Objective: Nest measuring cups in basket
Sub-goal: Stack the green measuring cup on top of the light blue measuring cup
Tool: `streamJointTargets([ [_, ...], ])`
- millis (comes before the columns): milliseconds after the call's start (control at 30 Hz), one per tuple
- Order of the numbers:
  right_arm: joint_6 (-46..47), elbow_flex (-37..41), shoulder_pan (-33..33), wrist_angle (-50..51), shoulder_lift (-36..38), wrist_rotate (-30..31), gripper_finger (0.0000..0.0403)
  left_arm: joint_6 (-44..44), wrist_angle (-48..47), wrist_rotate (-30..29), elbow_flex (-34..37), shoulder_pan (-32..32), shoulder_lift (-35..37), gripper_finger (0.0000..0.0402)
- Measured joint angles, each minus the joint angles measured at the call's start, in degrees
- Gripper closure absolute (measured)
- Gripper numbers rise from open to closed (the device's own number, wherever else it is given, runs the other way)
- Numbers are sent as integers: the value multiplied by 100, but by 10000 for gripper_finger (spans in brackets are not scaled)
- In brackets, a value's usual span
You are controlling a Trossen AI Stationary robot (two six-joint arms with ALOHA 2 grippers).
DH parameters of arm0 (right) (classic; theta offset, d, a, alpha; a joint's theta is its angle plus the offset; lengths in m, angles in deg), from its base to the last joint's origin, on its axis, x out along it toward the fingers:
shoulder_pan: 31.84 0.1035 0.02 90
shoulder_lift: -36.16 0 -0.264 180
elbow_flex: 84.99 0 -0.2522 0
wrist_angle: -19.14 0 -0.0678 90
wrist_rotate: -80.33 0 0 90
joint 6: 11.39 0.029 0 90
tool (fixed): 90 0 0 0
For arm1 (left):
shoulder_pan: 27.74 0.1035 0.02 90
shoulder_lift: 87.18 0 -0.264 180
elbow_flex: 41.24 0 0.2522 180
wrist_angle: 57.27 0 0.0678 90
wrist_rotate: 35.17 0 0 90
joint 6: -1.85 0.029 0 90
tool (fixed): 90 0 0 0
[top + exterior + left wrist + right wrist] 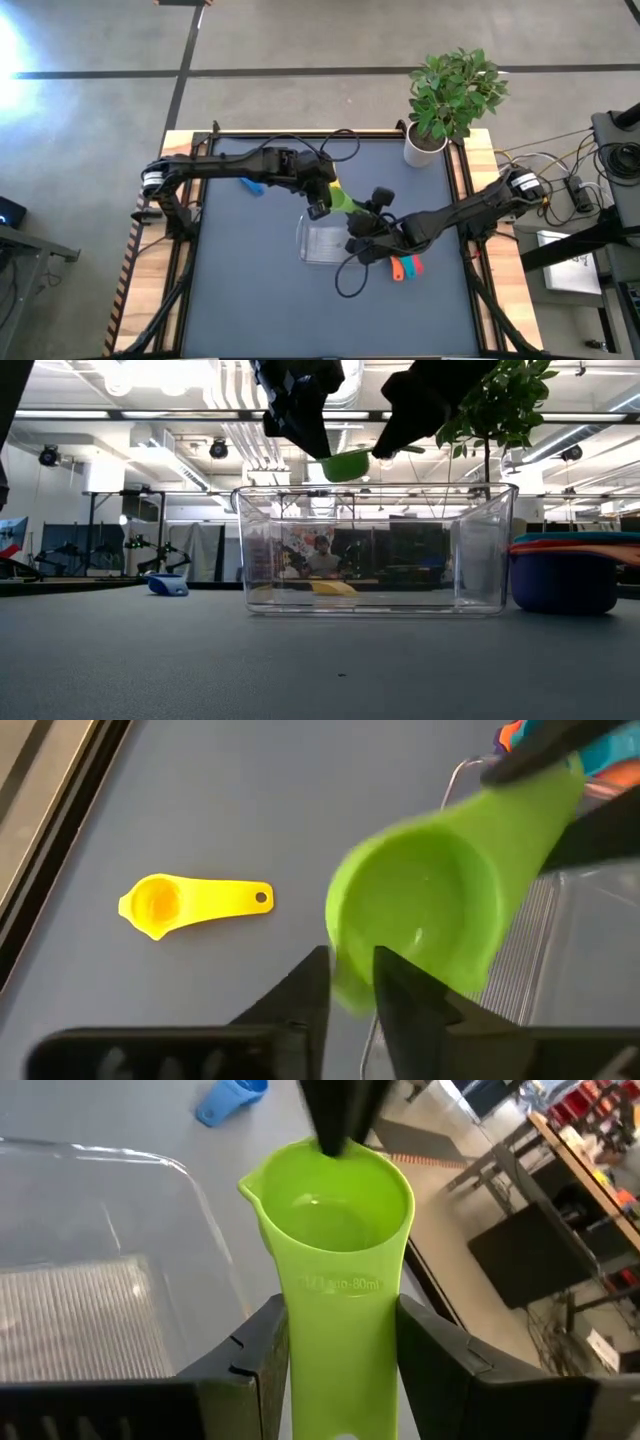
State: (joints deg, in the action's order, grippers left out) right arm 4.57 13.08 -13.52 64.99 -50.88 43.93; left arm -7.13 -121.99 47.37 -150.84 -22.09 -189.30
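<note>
A green measuring cup (pixel 346 200) hangs in the air over the far edge of the clear basket (pixel 322 245); the low view shows the green cup (pixel 347 464) above the basket's rim (pixel 370 488). Only my right gripper (pixel 362 222) is shut on it. A yellow cup (pixel 190 903) lies on the mat beside the basket. A blue cup (pixel 252 186) lies farther left. Other cups sit nested in a stack (pixel 405 268) to the right of the basket, red, orange and teal handles (pixel 585 542) on top. My left gripper is letting go of the green cup at the rim of its bowl (pixel 345 990), with one finger inside and one outside. The cup is lifted clear and tilted. My right gripper pinches the cup's flat handle (pixel 342 1330) across its width, one finger (pixel 255 1350) on each edge, the bowl pointing away from the fingers.
A white plant pot (pixel 424 150) with a leafy plant stands at the table's far right corner. Cables trail across the mat near the right arm (pixel 350 280). Bare mat lies along the near edge and at the left.
</note>
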Motion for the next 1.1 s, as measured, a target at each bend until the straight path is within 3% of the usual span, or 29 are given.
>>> streamJointTargets([
  [100,442,0,0,470,142,53,263,208,-10,-23,0,1,56,300],
  [233,1276,74,56,1314,417,62,263,274,-63,-483,1,21,134,254],
  [433,2953,661,750,2256,1122,45,262,365,120,-868,315,63,590,213],
  [633,4536,1391,1843,2251,1876,26,262,371,1557,-846,1815,143,1573,213],
  [833,6031,1877,2652,2410,1970,-410,262,-127,2866,-804,3458,205,2601,221],
  [1100,7326,2083,3320,2649,1945,-650,262,-403,3394,-855,4461,220,3498,230],
])
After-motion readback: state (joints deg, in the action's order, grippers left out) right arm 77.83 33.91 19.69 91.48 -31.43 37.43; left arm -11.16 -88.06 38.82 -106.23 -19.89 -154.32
